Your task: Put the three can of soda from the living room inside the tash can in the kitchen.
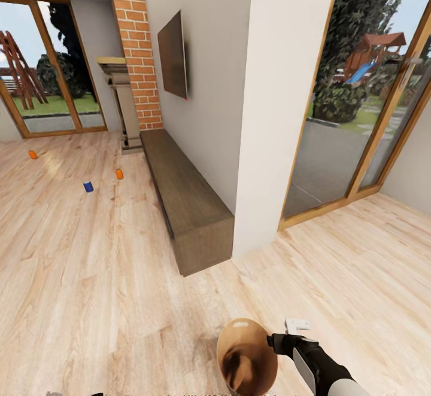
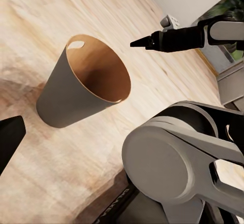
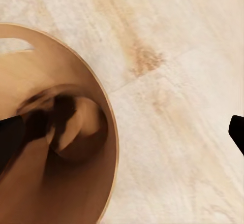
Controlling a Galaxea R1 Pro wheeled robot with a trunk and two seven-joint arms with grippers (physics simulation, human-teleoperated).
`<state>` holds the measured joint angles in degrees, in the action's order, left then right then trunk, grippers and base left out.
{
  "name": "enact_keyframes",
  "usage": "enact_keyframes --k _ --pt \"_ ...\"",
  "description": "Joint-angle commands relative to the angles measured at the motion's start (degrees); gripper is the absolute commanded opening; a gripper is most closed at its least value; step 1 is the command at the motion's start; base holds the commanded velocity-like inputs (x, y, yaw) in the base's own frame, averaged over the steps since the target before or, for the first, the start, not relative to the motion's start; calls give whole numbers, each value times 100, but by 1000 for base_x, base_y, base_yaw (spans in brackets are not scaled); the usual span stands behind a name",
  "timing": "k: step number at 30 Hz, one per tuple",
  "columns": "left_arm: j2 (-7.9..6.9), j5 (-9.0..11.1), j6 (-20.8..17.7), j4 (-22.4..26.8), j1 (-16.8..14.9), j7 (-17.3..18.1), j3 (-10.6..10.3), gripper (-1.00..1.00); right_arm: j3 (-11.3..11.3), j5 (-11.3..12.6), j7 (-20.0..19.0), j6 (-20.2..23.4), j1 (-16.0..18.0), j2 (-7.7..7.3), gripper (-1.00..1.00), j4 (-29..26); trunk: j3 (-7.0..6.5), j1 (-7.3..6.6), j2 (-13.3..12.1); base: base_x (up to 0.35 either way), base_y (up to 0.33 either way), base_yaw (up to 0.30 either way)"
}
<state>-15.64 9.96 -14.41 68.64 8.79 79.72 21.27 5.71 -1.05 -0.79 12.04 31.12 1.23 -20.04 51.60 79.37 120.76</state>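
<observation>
Orange can (image 1: 32, 154), blue can (image 1: 88, 187), orange can (image 1: 119, 174): upright on the living-room floor (image 1: 90, 276), far ahead to my left. Cabinet (image 1: 191, 204): along the wall. Trash can (image 1: 245, 357): just before me, rim between my right tool's (image 1: 273, 343) spread fingers, one inside. Right arm reaches forward and down. Left tool: state untellable.

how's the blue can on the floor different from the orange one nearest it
Colour: the blue can is dark blue, the nearest orange can bright orange. Place: the blue can stands further out on the open floor, while the orange can is closer to the long dark-wood cabinet. Shared: both are small short cylinders, upright on the plank floor and apart from each other.
</observation>
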Motion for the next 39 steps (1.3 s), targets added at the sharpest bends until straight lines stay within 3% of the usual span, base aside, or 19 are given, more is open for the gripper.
enact_keyframes --k 1,22,31,37,39 --pt "0 1 0 0 0 0 0 100 0 0 0 -2 0 1 100 0 27 23 42 0 0 0" --pt "0 2 0 0 0 0 0 100 0 0 0 0 -1 7 100 0 589 484 884 0 0 40" --pt "0 3 0 0 0 0 0 100 -9 0 0 -4 -1 9 100 0 650 528 964 0 0 29" --pt "0 0 1 0 0 0 0 100 -539 7 0 -8 -1 1 100 0 790 660 1205 0 0 3" --pt "0 -1 1 0 0 0 0 100 -607 8 0 -8 -1 1 100 0 842 704 1285 0 0 0"
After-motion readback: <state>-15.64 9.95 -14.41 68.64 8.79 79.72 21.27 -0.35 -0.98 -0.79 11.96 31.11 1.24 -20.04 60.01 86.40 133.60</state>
